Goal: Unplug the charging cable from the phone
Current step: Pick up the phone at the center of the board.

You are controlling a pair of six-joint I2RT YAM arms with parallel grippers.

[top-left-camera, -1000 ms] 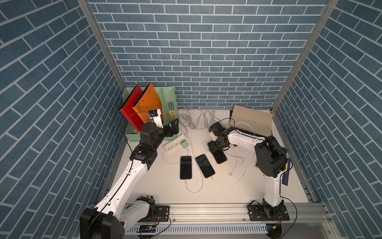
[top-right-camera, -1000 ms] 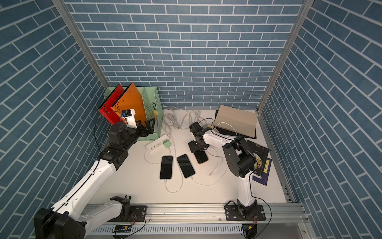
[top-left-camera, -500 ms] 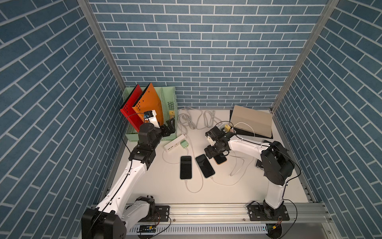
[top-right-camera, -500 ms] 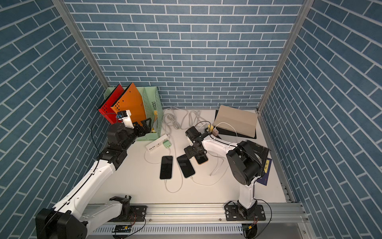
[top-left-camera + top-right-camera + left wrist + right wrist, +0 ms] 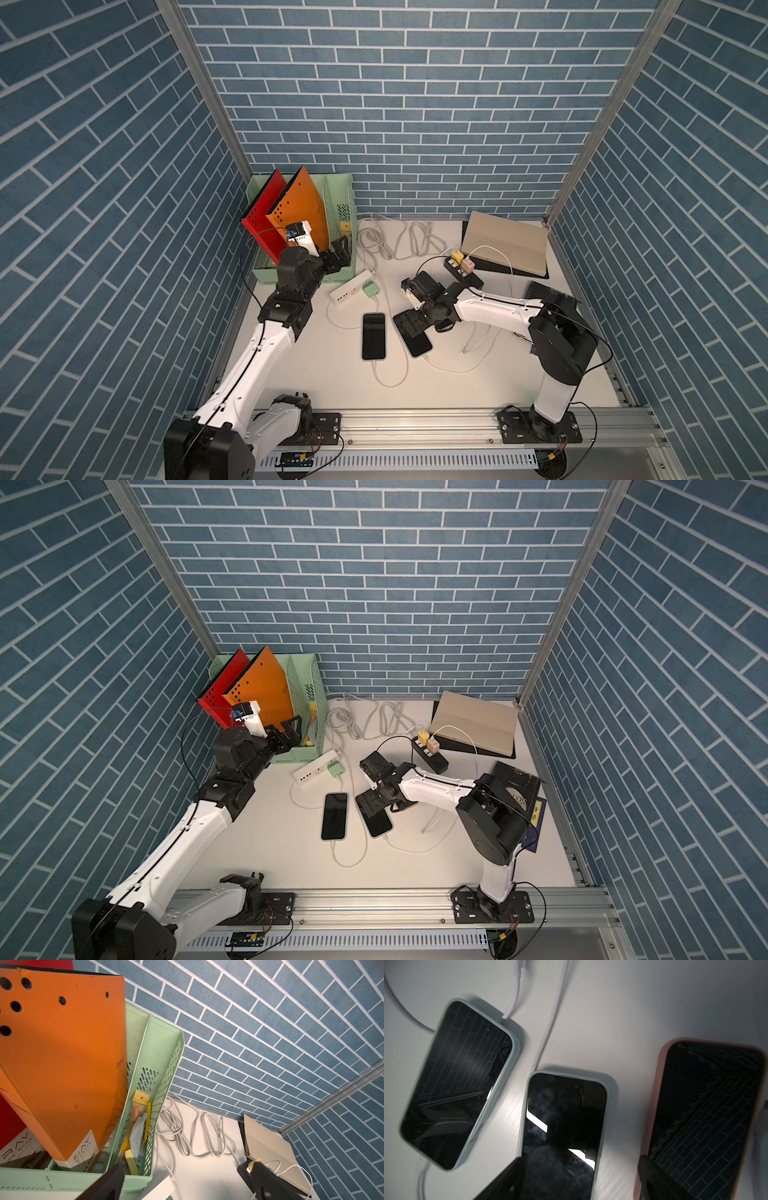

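Two black-screened phones in pale green cases lie side by side mid-table: a left phone and a middle phone. A white charging cable enters the left phone's near end. Another white cable leaves the middle phone. A third phone in a pink case shows only in the right wrist view. My right gripper hangs open over the middle phone's far end. My left gripper is open, by the green file rack.
A green file rack with red and orange folders stands back left. A white power strip, coiled grey cables, a black power strip with chargers and a beige notebook fill the back. A dark book lies far right.
My right gripper has swung left and nearer, from over the pink-cased phone to over the middle phone, with its jaws a little wider. The left arm has barely moved.
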